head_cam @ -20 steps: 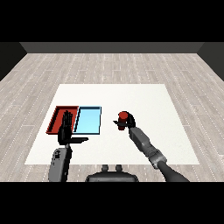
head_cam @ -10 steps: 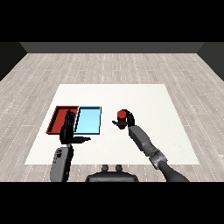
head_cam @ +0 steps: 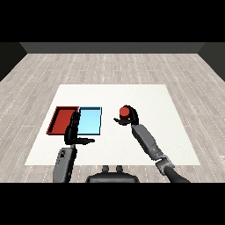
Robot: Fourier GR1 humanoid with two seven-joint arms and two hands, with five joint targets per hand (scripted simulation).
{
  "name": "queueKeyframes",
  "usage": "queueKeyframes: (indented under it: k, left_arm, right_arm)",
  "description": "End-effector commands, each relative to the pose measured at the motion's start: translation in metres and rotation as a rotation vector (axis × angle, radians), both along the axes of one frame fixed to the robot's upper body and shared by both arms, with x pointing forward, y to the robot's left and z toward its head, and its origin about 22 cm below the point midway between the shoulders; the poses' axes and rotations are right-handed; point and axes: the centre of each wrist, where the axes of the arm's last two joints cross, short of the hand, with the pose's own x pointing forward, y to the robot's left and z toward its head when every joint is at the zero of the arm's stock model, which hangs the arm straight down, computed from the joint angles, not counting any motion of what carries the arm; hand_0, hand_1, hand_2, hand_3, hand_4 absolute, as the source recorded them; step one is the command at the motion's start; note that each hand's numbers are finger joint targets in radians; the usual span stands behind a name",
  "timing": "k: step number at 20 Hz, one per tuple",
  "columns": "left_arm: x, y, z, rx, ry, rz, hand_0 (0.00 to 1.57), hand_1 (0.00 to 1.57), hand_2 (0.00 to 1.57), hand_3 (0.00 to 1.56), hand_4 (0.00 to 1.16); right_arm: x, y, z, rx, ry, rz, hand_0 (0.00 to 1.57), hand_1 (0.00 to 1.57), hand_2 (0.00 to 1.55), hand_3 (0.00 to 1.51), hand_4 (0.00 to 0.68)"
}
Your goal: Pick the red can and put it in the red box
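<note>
The red can [head_cam: 125, 112] is right of the table's middle, with my right hand [head_cam: 130, 119] curled round it from the near side. Whether it still rests on the table I cannot tell. The red tray [head_cam: 59, 120] lies at the left, and the light blue tray [head_cam: 90, 121] touches its right side. My left hand [head_cam: 73, 132] is raised with straight fingers over the near edge where the two trays meet, thumb pointing right, holding nothing.
The white table [head_cam: 149, 96] stretches out around the trays, with bare surface between the blue tray and the can. Grey plank floor surrounds the table.
My right hand has moved the red can a little farther away. The left hand has moved a little to the right.
</note>
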Motion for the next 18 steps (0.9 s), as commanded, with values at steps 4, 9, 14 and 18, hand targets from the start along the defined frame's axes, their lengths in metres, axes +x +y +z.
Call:
queueKeyframes:
  k: [4, 9, 14, 18]
  left_arm:
    - [-0.003, -0.046, 0.003, 0.004, 0.048, -0.047, 0.00, 0.00, 0.00, 0.00, 0.00]
    - [0.007, -0.058, 0.003, 0.016, 0.109, -0.087, 0.00, 0.00, 0.00, 0.00, 0.00]
    - [0.015, -0.067, 0.013, -0.008, 0.115, -0.094, 0.00, 0.00, 0.00, 0.00, 0.00]
    - [0.033, -0.096, 0.007, -0.008, 0.135, -0.157, 0.00, 0.00, 0.00, 0.00, 0.00]
  right_arm:
    - [-0.020, 0.005, 0.037, 0.036, -0.081, 0.013, 1.44, 1.44, 1.43, 1.39, 0.651]
    - [-0.057, 0.040, 0.029, 0.039, -0.080, 0.012, 1.44, 1.44, 1.43, 1.39, 0.651]
    - [-0.061, 0.059, 0.057, 0.055, -0.093, 0.009, 1.45, 1.45, 1.43, 1.38, 0.653]
    - [-0.070, 0.045, 0.045, 0.082, -0.077, 0.017, 1.46, 1.46, 1.43, 1.39, 0.646]
